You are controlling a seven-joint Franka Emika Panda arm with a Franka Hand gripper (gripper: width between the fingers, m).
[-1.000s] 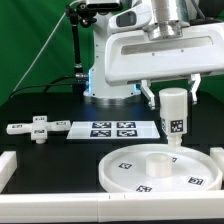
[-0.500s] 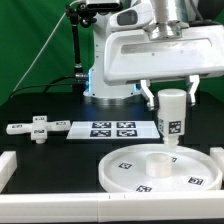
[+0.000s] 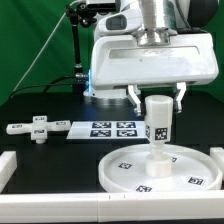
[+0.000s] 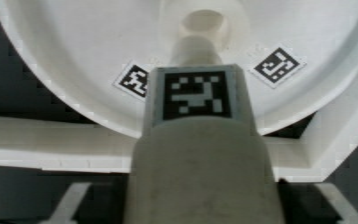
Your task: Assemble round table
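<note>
Held post (image 3: 157, 125) has moved over disc (image 3: 115, 174) centre.

The disc (image 3: 185, 160) and the post (image 3: 157, 118) are seen as smooth white plastic, faintly glossy. The table surface (image 3: 40, 102) at centre left is rendered matt black, and green cloth (image 3: 30, 40) is hung at upper left.

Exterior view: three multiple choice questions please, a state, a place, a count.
1. The post is: A upright in the gripper over the disc; B lying flat; C tilted.
2. The cross-shaped piece lies: A on the disc; B in the gripper; C on the table, at the exterior view's left of the marker board.
3. Markers on the marker board: A two; B four; C six.
Answers: 1 A, the gripper clamps it above the disc. 2 C, it rests beside the board. 3 B, two rows of two.
</note>
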